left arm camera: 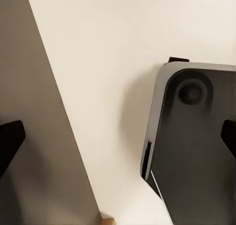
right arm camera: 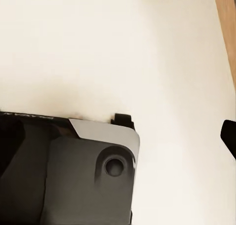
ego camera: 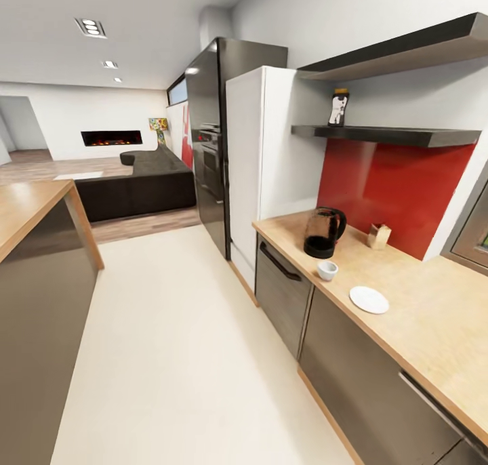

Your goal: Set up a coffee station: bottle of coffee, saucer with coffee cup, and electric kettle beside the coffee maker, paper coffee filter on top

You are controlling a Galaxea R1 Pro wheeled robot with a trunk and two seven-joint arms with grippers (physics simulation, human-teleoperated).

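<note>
Light beige wood-look kitchen countertop [ego camera: 434, 329] carrying smoky glass electric kettle [ego camera: 323, 232], small white coffee cup [ego camera: 327, 270], flat white saucer [ego camera: 369, 299] (cup apart from it), dark orange-lidded bottle of coffee [ego camera: 338, 107] on nearly black kitchen shelf [ego camera: 407, 136] — left jaws spread wide, right jaws' state unclear.

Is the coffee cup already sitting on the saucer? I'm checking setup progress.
No, the coffee cup stands on the countertop apart from the saucer.

The head view looks from standing height along the kitchen, the kitchen countertop [ego camera: 420, 316] running down the frame's right side and the cream floor [ego camera: 176, 356] filling its lower middle; both wrist views look steeply down, close above that same floor [left arm camera: 108, 63] [right arm camera: 73, 48], each catching a corner of the robot's dark base [left arm camera: 196, 151] [right arm camera: 83, 181].
</note>
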